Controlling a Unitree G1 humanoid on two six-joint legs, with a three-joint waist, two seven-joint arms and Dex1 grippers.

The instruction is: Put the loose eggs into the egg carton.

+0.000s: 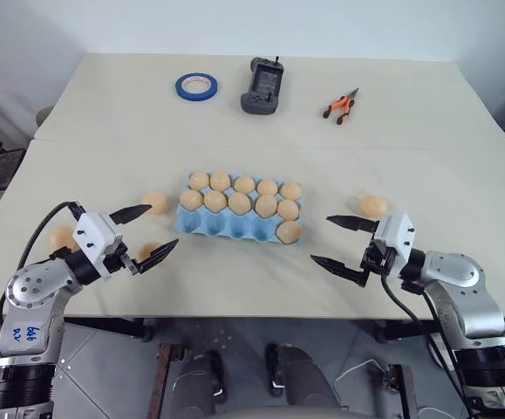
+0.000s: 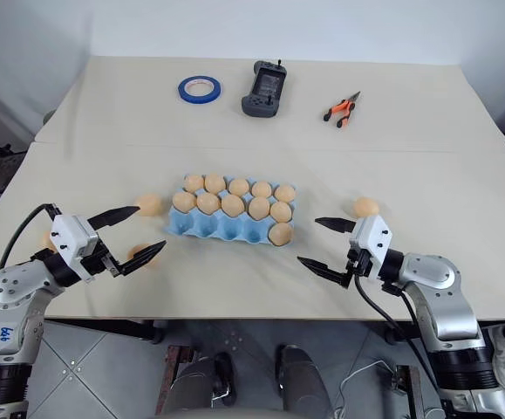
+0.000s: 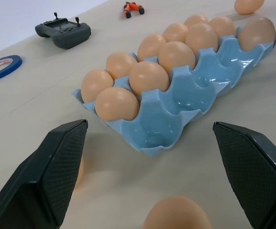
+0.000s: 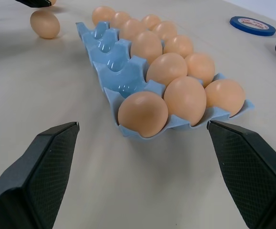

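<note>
Eleven eggs already sit in the egg carton (image 1: pixel 235 225), which lies between the two grippers; four cups in its near row stand empty, probably kept for the loose eggs (image 1: pixel 372 206) scattered on the table (image 1: pixel 461 175). One lies just beyond the right gripper (image 1: pixel 344 240), on its outer side. Three lie around the left gripper (image 1: pixel 144 234): one beyond its far finger, one beside its near finger, one behind it toward the table's edge. Both grippers hang level over the table, jaws spread wide and holding nothing, angled inward toward the carton. Well beyond, a tape roll (image 1: pixel 196 85), a handheld controller (image 1: pixel 262 85) and pliers (image 1: pixel 341 106) lie unused.
</note>
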